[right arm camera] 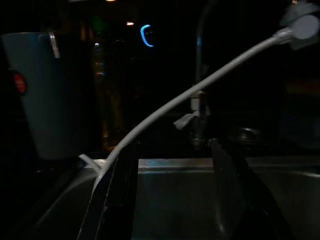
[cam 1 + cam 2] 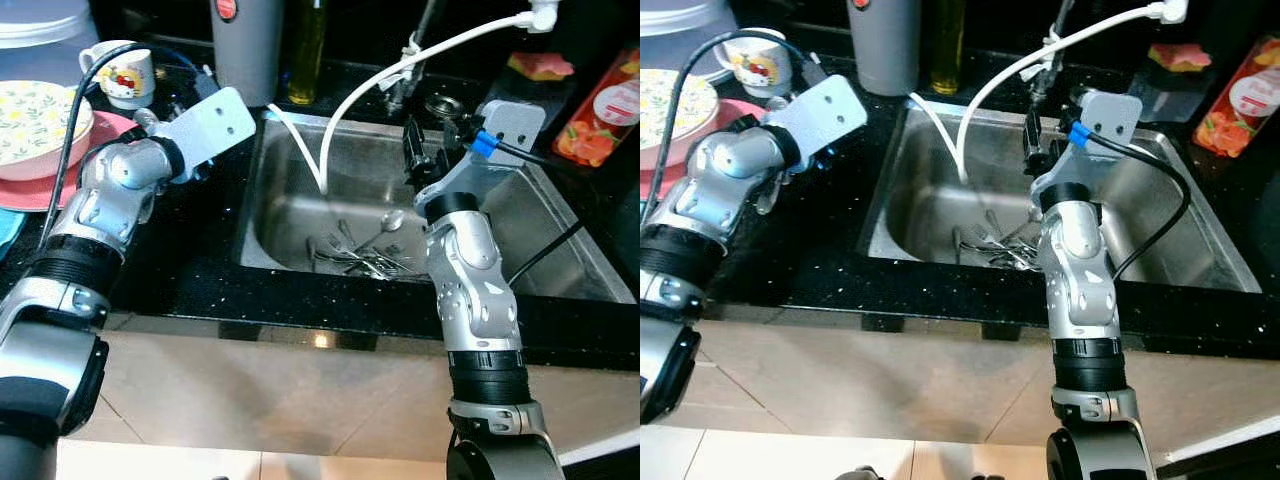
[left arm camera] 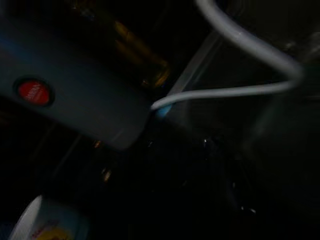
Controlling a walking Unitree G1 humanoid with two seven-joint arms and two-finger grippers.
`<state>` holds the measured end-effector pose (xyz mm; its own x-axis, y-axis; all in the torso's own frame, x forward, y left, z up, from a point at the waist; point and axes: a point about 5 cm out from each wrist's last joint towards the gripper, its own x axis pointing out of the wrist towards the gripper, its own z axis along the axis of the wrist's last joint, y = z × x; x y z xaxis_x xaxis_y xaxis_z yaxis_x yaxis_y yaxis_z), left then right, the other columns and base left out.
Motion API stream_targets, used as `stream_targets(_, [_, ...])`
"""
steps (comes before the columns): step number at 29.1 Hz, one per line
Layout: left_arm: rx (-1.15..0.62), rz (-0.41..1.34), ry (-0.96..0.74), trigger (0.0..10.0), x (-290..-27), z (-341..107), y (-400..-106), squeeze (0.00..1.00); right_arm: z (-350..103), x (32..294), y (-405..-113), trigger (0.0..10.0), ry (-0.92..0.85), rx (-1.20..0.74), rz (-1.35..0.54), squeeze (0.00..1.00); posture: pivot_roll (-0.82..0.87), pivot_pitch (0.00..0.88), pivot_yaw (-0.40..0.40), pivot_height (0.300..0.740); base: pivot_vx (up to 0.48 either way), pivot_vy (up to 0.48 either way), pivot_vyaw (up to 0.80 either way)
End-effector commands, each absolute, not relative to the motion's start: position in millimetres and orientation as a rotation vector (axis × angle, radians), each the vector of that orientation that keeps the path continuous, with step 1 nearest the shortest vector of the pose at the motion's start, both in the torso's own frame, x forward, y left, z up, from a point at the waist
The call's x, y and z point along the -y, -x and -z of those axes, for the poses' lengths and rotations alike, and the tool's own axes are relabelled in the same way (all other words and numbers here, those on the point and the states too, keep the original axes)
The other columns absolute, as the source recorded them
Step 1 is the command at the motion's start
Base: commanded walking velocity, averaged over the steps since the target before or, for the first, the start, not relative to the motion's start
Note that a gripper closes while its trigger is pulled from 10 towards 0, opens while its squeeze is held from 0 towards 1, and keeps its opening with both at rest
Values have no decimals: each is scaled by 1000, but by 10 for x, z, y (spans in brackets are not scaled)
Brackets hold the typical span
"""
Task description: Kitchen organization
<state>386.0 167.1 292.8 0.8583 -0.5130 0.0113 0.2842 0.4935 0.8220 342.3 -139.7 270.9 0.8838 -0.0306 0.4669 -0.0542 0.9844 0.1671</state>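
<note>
Right claw (image 1: 175,195) raised forward, fingers spread apart. Left arm (image 2: 110,200) bent, wrist angled inward.

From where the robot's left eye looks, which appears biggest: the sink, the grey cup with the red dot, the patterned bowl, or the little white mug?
1. sink
2. grey cup, cut off by the frame's top
3. patterned bowl, also cropped, so its rank against the cup is unsure
4. white mug
</note>
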Motion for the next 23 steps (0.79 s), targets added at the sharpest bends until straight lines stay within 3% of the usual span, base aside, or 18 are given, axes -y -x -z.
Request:
stream_targets(1, [282, 578, -882, 10000, -1490, -2875, -3773, 0, -2679, 1414, -3413, 10000, -185, 475, -5, 0, 273, 95, -82, 740, 0, 0, 0])
stream_targets(3, [285, 648, -693, 10000, -1239, -2742, -3641, 0, -2651, 1370, -3417, 10000, -189, 464, -17, 0, 273, 97, -81, 740, 0, 0, 0])
stream_targets(8, [279, 585, -588, 10000, -1185, -2607, -3589, 0, -2663, 1315, -3413, 10000, -195, 465, -28, 0, 264, 97, -78, 740, 0, 0, 0])
stream_targets(12, [265, 434, -452, 10000, -1338, -2516, -3548, 0, -2652, 1344, -3408, 10000, -191, 463, -24, 0, 272, 101, -74, 740, 0, 0, 0])
stream_targets(23, [243, 174, -303, 10000, -1685, -2207, -3322, 0, -2629, 1344, -3400, 10000, -194, 459, -16, 0, 276, 102, -70, 740, 0, 0, 0])
